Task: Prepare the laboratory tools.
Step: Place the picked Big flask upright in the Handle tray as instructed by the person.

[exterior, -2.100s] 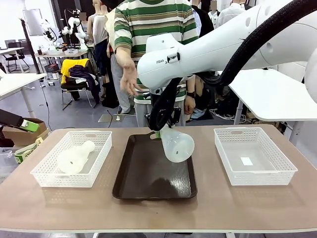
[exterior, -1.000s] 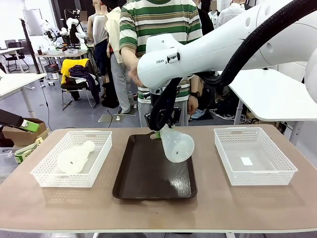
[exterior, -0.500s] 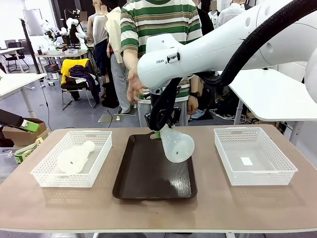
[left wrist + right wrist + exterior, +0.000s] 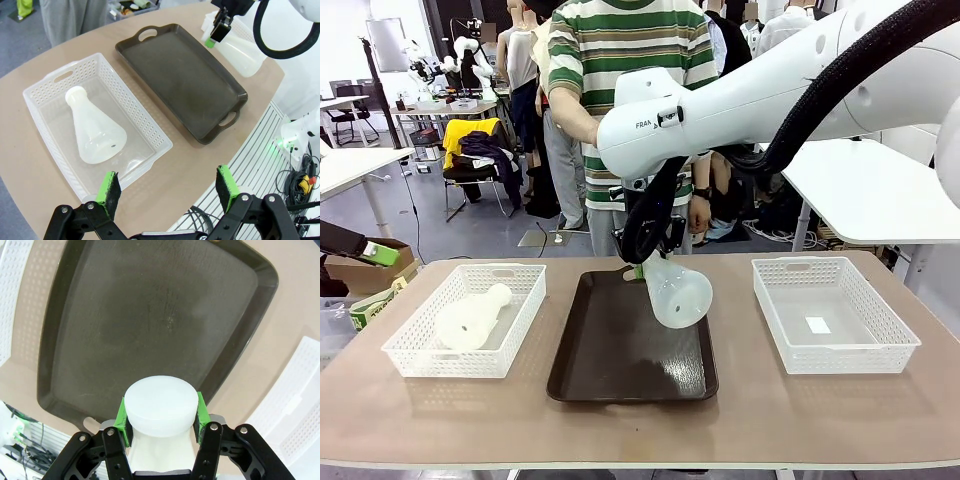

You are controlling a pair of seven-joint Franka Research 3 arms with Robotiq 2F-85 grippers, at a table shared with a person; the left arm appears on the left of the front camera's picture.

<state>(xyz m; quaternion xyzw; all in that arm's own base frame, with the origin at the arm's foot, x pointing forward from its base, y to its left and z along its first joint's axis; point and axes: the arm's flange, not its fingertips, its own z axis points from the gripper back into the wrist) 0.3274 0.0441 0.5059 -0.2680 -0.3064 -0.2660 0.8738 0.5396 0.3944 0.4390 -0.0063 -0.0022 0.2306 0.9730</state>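
One translucent white flask hangs tilted over the dark brown tray, base toward me. My right gripper is shut on its neck. In the right wrist view the green pads clamp the neck just below the white cap, with the tray underneath. A second flask lies on its side in the left white basket. My left gripper is open and holds nothing, high up by the table's left edge, looking down on that flask in its basket.
A white lattice basket with only a small label inside stands at the right. A person in a striped shirt stands at the far edge behind the tray. The right arm's white link spans the upper middle.
The person at the far side has shifted and an arm has moved. My right gripper and the flask hang in the same place, and the left basket's flask has not moved.
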